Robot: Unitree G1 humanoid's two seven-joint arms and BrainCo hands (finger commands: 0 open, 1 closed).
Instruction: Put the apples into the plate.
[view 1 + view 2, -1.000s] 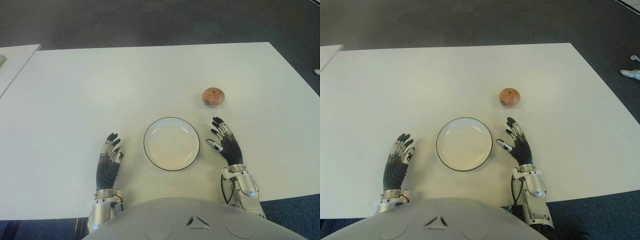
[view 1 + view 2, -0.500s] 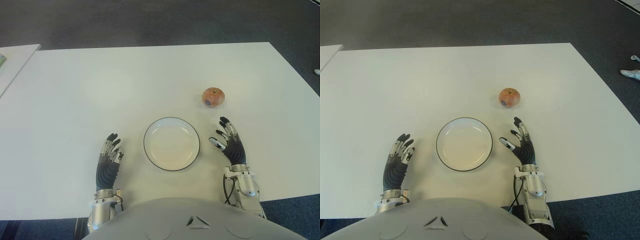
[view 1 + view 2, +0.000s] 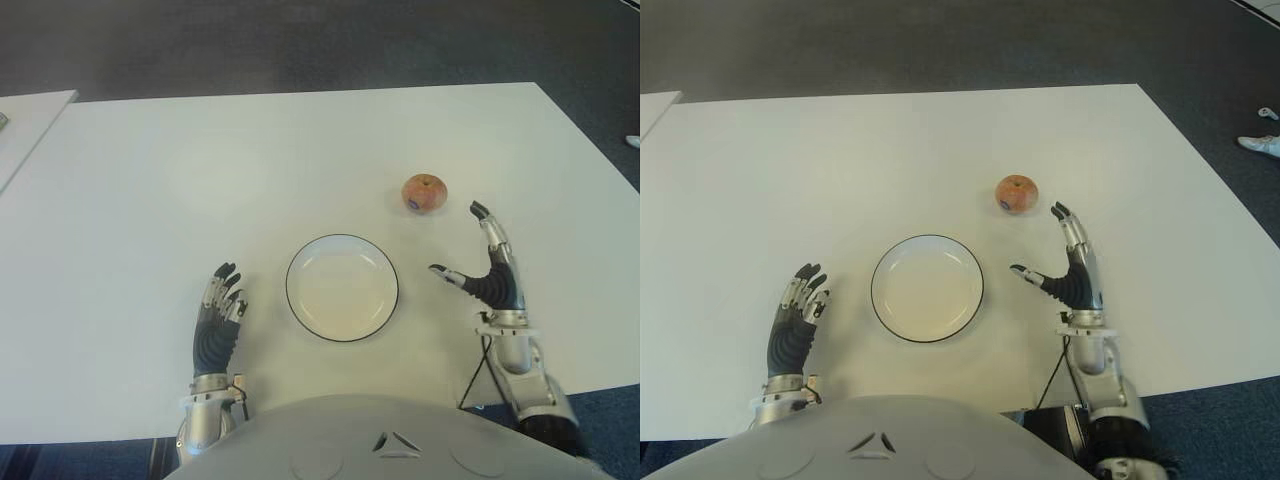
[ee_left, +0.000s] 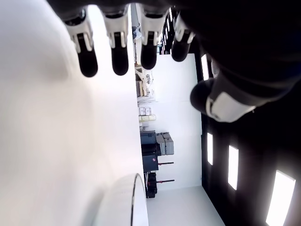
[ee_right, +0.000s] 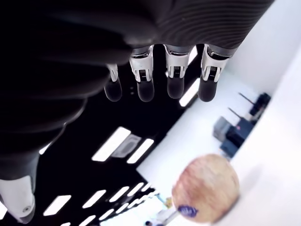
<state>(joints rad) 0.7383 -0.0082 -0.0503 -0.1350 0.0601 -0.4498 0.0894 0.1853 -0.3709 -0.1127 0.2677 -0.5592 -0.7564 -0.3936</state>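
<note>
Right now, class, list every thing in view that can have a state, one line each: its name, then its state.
apple: on the table, outside the plate, not held.
plate: upright, nothing in it.
right hand: open, turned on edge, thumb out, near the apple but apart from it.
left hand: open, fingers extended, left of the plate.
table: bears plate and apple.
</note>
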